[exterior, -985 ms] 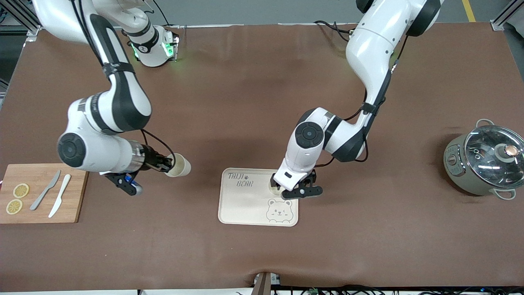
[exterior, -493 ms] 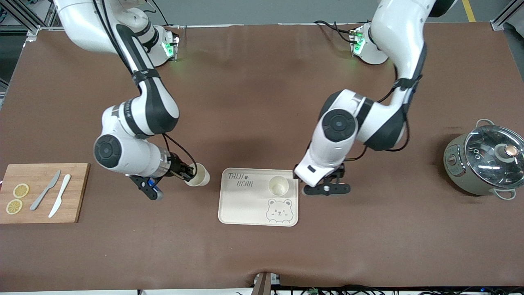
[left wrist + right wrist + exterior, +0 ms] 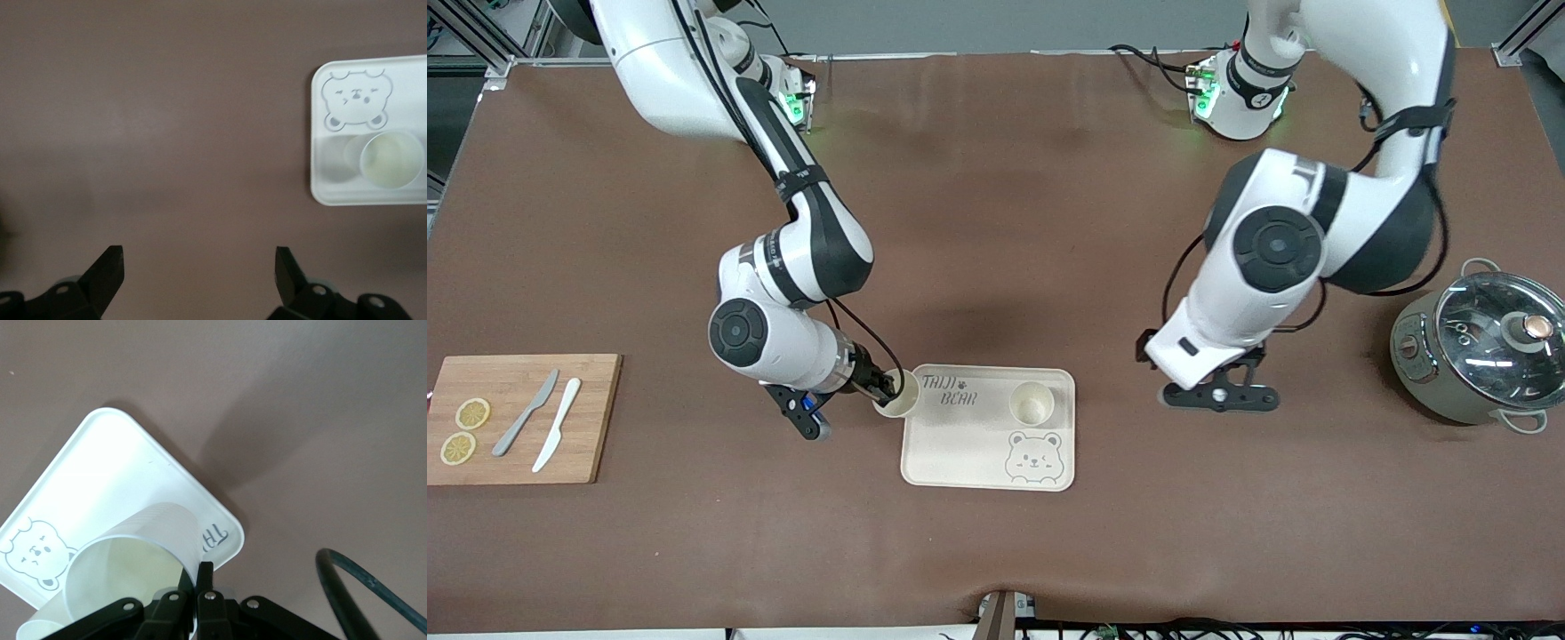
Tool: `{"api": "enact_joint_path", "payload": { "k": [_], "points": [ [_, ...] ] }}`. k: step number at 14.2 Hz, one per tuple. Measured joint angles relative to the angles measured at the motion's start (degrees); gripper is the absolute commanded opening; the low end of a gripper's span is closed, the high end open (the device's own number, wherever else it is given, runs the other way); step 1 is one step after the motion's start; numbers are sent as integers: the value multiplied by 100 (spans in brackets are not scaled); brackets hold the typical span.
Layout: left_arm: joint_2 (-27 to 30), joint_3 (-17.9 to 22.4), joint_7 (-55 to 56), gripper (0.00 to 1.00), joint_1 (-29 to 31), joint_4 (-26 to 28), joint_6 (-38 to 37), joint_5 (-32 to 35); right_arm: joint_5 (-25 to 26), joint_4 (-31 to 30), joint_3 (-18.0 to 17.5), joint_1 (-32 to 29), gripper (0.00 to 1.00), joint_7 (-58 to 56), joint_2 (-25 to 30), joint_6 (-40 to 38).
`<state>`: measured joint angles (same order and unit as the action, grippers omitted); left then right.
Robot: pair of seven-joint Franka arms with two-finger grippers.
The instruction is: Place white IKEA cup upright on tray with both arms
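My right gripper [image 3: 887, 388] is pinched tight on a white cup's [image 3: 898, 402] rim, holding it tilted over the tray's [image 3: 960, 444] corner. Another cup [image 3: 1032, 404] stands upright on the tray. My left gripper [image 3: 1216, 397] hangs wide open, empty, above bare table beside the tray.

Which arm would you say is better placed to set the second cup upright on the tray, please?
The right arm. Its right gripper is shut on the rim of the second cup over the tray edge. The left gripper is open and empty, off the tray toward the pot.
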<state>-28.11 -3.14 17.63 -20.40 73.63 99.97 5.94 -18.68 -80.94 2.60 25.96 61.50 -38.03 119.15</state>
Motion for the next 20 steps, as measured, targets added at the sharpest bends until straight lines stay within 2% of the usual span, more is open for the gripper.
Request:
{"api": "enact_joint_path", "payload": {
  "k": [6,12,16,20],
  "points": [
    [477,3,-1239,100,755,37,-487,0,-31,20,-1,175,0,147,-279,385],
    [870,-2,-1974,100,1344,301,-548,-126,-31,25,1,333,0,225,-530,698],
    [1279,-4,-2270,100,1583,724,-544,-221,-31,26,0,457,0,253,-642,801],
    [1893,-5,-2545,100,1834,1451,-336,-573,-31,28,15,464,0,255,-703,826]
  ]
}}
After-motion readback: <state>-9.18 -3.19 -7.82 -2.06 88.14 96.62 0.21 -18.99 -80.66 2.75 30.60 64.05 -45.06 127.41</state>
